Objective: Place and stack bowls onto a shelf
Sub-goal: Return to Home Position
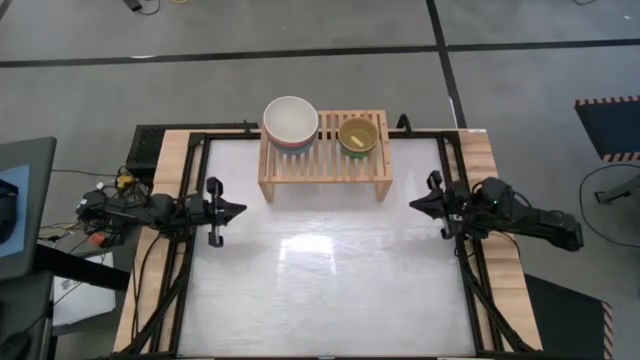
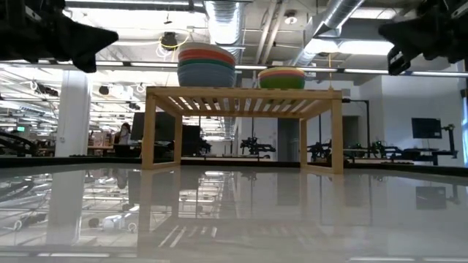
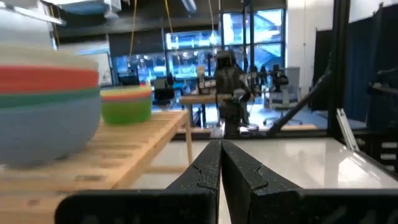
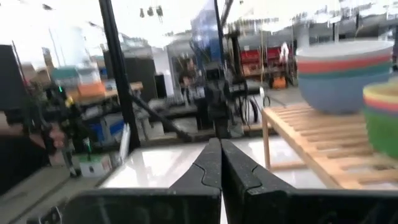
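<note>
1. The left gripper [image 3: 220, 144] is nearest its wrist camera. Its fingers are pressed tip to tip and hold nothing. In the high view it sits at mid-left, over the left edge of the table [image 1: 320, 285], pointing inward.
2. The right gripper [image 4: 220, 142] mirrors it at mid-right in the high view. Its tips are also closed tight and empty, and it is well apart from the shelf [image 1: 325, 166].
3. Both arms are still moving. They are level, drawn to the sides and clear of the bowls, so nothing can be knocked.
4. The shelf stands at top centre of the high view, against the table's far edge. Every bowl in sight is on it, and none shows on the table top.
5. The big stack [image 2: 207, 66] sits on the shelf's left end in the high view and holds four nested bowls. From the top they are white [image 3: 43, 59], red [image 3: 46, 78], teal [image 3: 46, 98] and blue [image 3: 43, 134]. Nesting them leaves slat room free beside the stack.
6. The small stack [image 2: 281, 77] stands right of centre, near the big one but not touching it. The green bowl [image 3: 127, 109] is outermost and the yellow bowl [image 1: 357, 137] is innermost. Thin rims show between them, too fine to count surely.
7. The count is two grippers, one shelf and two stacks, with four large bowls and at least two small ones. By the look of it, the stacking is done.
</note>
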Available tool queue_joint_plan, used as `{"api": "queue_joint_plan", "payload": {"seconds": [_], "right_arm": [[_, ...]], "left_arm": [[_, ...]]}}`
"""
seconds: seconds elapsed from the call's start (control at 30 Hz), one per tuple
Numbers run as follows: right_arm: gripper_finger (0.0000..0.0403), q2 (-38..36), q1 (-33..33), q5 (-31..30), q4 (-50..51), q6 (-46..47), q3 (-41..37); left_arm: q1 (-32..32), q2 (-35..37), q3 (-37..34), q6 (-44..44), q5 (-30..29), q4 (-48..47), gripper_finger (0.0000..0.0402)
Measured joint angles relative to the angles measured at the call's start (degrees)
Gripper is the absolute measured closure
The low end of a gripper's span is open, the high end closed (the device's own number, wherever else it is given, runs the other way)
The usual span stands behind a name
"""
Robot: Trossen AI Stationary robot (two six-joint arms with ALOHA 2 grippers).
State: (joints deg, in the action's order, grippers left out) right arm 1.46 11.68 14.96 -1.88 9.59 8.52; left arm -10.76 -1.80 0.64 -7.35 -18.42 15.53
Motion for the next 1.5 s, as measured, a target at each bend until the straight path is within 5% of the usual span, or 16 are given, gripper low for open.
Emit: {"api": "queue_joint_plan", "payload": {"seconds": [1.23, 1.5], "right_arm": [[0.0382, -1.3, 0.0, 1.7, 3.4, -2.8, -5.0], [0.0382, -1.3, 0.1, 6.6, 2.5, -1.0, -6.0]], "left_arm": [[6.4, -0.3, 1.2, -0.2, 6.7, -7.3, 0.0401], [8.7, 1.8, 1.9, -0.5, 7.9, -6.8, 0.0401]]}}
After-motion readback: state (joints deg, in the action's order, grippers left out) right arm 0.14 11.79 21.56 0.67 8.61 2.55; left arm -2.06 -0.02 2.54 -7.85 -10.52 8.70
